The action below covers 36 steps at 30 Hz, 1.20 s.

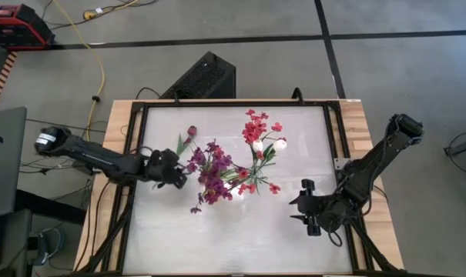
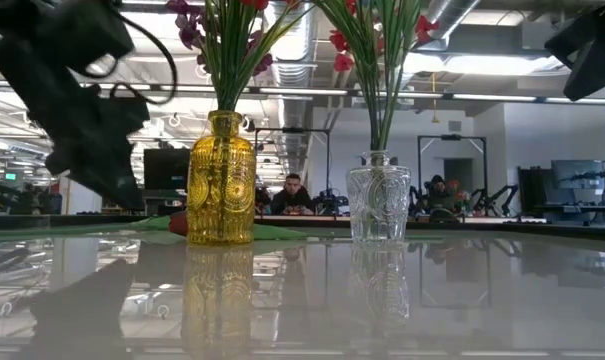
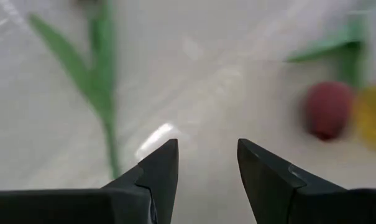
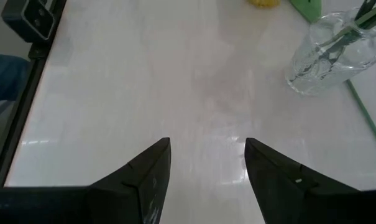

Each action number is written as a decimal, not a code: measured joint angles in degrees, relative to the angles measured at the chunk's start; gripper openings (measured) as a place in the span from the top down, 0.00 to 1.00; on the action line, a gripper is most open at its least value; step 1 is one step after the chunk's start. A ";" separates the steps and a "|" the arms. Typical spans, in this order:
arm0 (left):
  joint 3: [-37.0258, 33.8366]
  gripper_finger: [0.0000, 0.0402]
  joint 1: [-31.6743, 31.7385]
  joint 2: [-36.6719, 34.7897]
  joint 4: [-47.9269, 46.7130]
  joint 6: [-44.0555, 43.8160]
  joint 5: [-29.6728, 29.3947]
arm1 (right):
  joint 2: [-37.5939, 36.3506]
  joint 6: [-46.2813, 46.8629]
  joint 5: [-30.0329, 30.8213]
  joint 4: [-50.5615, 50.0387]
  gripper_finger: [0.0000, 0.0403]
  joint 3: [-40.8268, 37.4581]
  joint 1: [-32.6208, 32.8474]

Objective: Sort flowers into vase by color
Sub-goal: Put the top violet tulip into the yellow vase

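Note:
A yellow glass vase [image 2: 220, 180] holds purple sprays [image 1: 212, 171]. A clear glass vase [image 2: 378, 200] holds red-pink sprays [image 1: 257, 125] and white buds [image 1: 279, 144]. Two flowers with dark red buds lie flat on the table on the far-left side of the yellow vase; the left wrist view shows one bud [image 3: 327, 109] and a leafy green stem [image 3: 107, 106]. My left gripper [image 1: 175, 174] is open, low over the table beside that stem, touching nothing. My right gripper [image 1: 300, 206] is open, near the table's right side, away from the vases.
The white tabletop [image 1: 240, 238] has a black frame [image 1: 132, 131] around it. A small purple blossom [image 1: 196, 208] droops on the near side of the yellow vase. People sit at desks in the room beyond [image 2: 295, 195].

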 joint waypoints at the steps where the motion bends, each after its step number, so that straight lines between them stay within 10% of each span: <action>1: 0.00 0.62 1.65 0.99 0.03 0.28 0.04 | 0.00 -0.02 0.00 -0.02 0.42 0.00 -0.26; 10: 0.00 0.62 12.35 7.87 -0.31 4.13 3.33 | 0.00 -0.10 -0.04 -0.26 0.42 0.00 -1.23; 36: 3.14 0.62 18.03 14.81 -1.56 12.33 5.15 | 0.00 -2.58 -0.09 -2.44 0.42 0.00 -2.51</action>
